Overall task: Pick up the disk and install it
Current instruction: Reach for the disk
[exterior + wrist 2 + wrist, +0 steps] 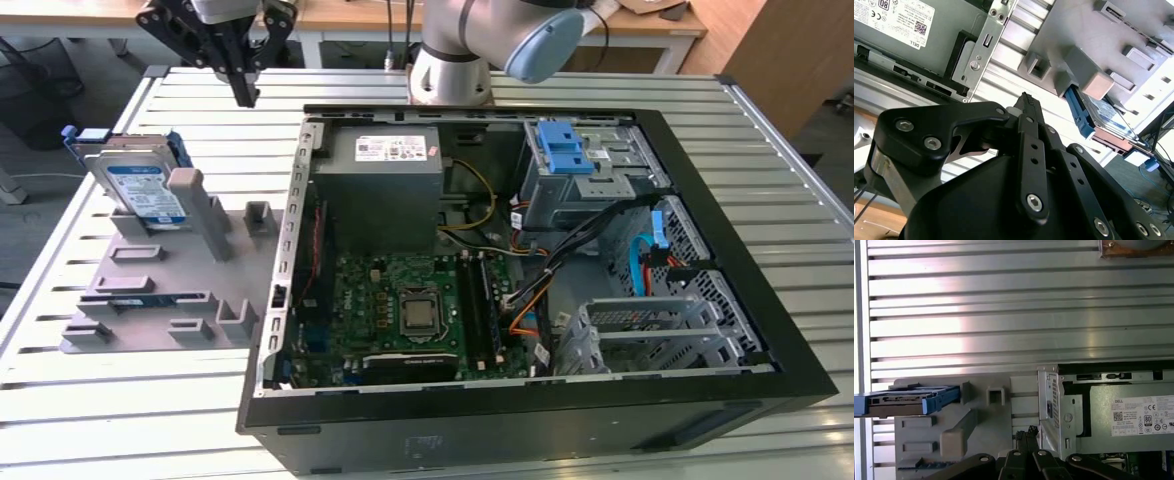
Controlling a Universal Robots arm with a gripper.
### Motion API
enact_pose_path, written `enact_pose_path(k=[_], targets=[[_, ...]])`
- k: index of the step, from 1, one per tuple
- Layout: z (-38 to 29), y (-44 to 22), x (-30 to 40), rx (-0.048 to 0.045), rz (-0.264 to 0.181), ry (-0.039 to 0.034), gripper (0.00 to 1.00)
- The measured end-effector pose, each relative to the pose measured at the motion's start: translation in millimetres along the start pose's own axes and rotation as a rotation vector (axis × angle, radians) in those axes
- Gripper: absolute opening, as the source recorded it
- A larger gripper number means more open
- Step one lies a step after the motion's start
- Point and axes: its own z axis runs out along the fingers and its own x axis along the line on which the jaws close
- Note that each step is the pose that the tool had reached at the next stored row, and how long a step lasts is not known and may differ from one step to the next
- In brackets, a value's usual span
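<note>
Gripper [244, 97] empty, fingers pressed together, hangs above the table [200, 135] near the case [534, 425] corner; disk [139, 188] stands on edge in the grey fixture [147, 300], toward the exterior view's left, apart.

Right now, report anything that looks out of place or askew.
Nothing stands out. The disk stands on edge in its grey holder, the open computer case lies flat, and the shut claw holds nothing.
</note>
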Motion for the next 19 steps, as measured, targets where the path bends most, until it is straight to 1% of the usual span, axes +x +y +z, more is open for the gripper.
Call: enact_pose_path(k=[3,9,19], targets=[[0.0,0.4,1.6,-0.0001,-0.008,0.0004,0.11],[0.3,1.7,6.6,-0.0002,-0.009,0.0004,0.11],[0.9,4.6,17.8,-0.0001,-0.007,0.0002,0.11]])
